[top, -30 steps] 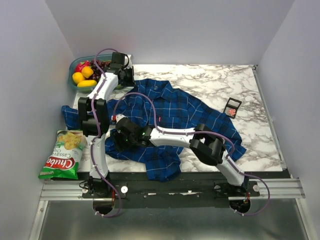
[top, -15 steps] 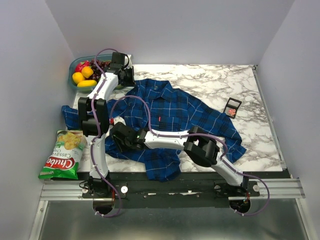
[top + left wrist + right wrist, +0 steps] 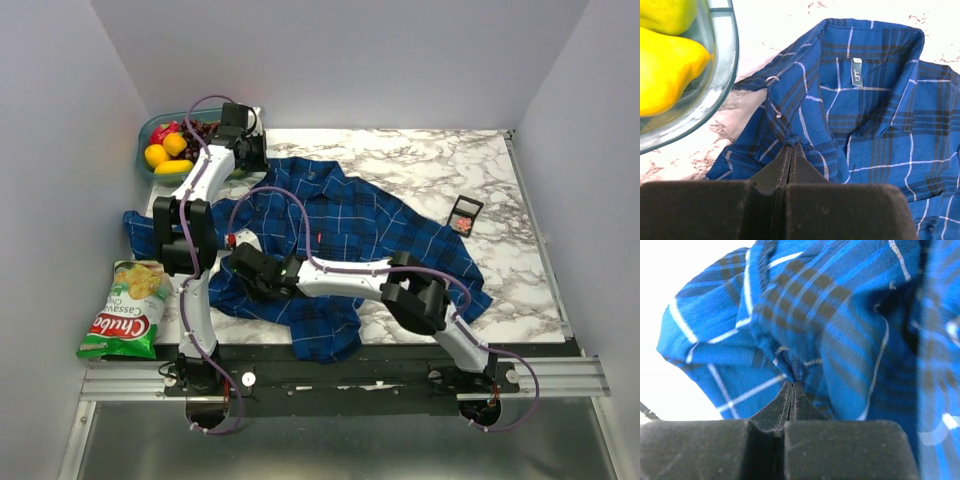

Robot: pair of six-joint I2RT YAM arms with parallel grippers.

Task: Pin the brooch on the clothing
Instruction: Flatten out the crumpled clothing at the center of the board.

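– At 8 o'clock on the marble table [image 3: 520,290], nearest the arm bases, what is marked?
– Snack bag [image 3: 125,312], green and red, lying flat near the shirt's 8 o'clock edge.

– And next, moving away from the bases?
– Clothing [image 3: 350,225]: a blue plaid shirt with thin white lines, spread over the middle of the table with its collar [image 3: 875,45] toward 11 o'clock. The right gripper [image 3: 791,386] sits at the shirt's 8 o'clock part. Its jaws are pressed together, and a small fold of plaid cloth is pinched between the tips. In the right wrist view the fabric bunches upward around that pinch.

– Where is the pin?
– Brooch [image 3: 462,223]: a small salmon-red piece on the black case [image 3: 467,205]. The case lies on bare marble at 3 o'clock of the shirt, just beside the cloth's edge. The brooch is well apart from both grippers, and neither touches it.

– What lies farthest back?
– The left gripper [image 3: 791,149] is at 11 o'clock of the shirt, beside the collar. Its jaws are together, empty, well above the cloth at the shoulder. The glass bowl [image 3: 727,70] stands in the table's 10 o'clock corner and holds yellow fruit [image 3: 665,65]. Its rim is near the shirt's shoulder, with marble showing between them.
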